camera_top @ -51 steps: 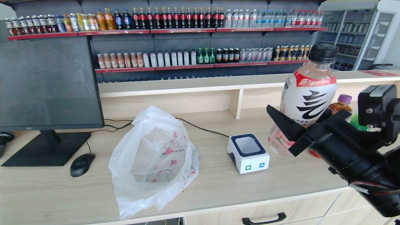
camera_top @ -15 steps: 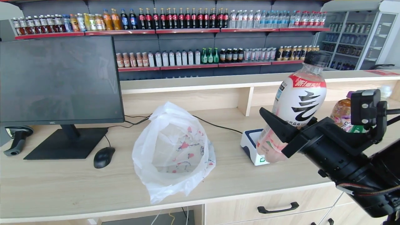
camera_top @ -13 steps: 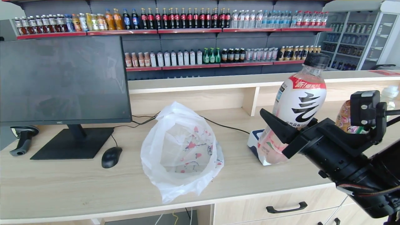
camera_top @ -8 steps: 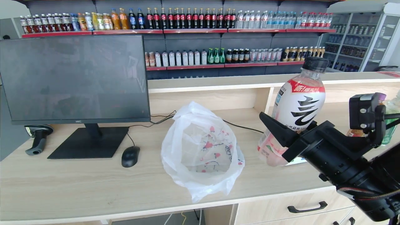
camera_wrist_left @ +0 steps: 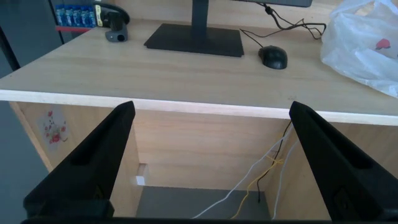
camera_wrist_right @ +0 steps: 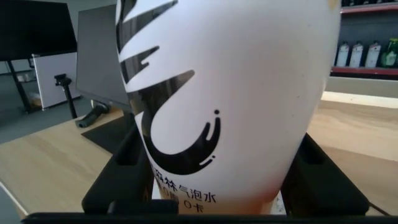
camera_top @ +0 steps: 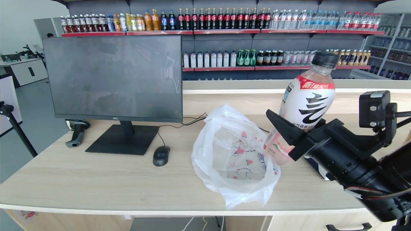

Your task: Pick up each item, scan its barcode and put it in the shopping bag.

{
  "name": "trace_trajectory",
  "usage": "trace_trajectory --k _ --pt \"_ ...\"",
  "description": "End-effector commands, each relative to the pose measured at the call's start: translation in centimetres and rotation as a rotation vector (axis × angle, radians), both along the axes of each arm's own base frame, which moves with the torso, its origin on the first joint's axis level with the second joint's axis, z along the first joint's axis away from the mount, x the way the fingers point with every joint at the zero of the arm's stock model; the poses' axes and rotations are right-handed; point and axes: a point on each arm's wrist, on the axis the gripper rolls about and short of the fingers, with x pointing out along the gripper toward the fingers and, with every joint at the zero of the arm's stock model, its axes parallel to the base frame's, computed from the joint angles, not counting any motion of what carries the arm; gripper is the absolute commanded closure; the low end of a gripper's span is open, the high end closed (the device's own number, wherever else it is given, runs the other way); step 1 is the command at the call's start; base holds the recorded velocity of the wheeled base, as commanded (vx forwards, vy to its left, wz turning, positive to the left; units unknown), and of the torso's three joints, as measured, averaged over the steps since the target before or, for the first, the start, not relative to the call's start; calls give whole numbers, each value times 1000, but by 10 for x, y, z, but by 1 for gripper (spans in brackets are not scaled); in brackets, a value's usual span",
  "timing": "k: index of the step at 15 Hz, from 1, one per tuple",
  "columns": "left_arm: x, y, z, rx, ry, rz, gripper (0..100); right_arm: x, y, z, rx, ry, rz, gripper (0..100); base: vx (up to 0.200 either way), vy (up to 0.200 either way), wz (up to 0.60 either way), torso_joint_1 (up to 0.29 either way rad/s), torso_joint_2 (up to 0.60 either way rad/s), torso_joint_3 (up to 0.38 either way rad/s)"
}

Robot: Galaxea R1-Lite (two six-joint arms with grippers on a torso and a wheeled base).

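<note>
Closer to bag (camera_top: 231,154) now: R gripper (camera_top: 301,126) w/ bottle (camera_top: 310,99) was well right of it; cam swung too. R clenched on bottle's lower body, bottle tilted, base at bag's right rim, above counter (camera_top: 80,179). L gripper (camera_wrist_left: 211,109) open, low by counter edge. To do well, I'd judge: centre over bag mouth, lower in before letting go, since bag's floppy. Count: 1 held bottle, 1 bag, 1 monitor (camera_top: 112,77), 1 mouse (camera_top: 161,155).
</note>
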Motion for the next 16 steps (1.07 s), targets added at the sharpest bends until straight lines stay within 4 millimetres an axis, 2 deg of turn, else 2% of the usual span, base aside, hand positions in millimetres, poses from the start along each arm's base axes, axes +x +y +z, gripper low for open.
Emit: trace_trajectory --k 1,4,7,11,13,16 --pt "0 0 0 0 0 1 0 16 12 0 4 -9 10 100 0 0 0 0 0 0" --pt "0 0 0 0 0 1 0 46 32 -7 -2 -7 11 100 0 0 0 0 0 0" --pt "0 0 0 0 0 1 0 63 31 -18 -29 8 12 100 0 0 0 0 0 0" --pt "0 0 -1 0 2 1 0 77 22 -32 -62 40 -36 100 0 0 0 0 0 0" --pt "0 0 0 -1 0 1 0 76 20 -34 -68 46 -41 100 0 0 0 0 0 0" --pt "0 0 -1 -4 2 1 0 76 19 -34 -68 48 -44 100 0 200 0 2 1 7"
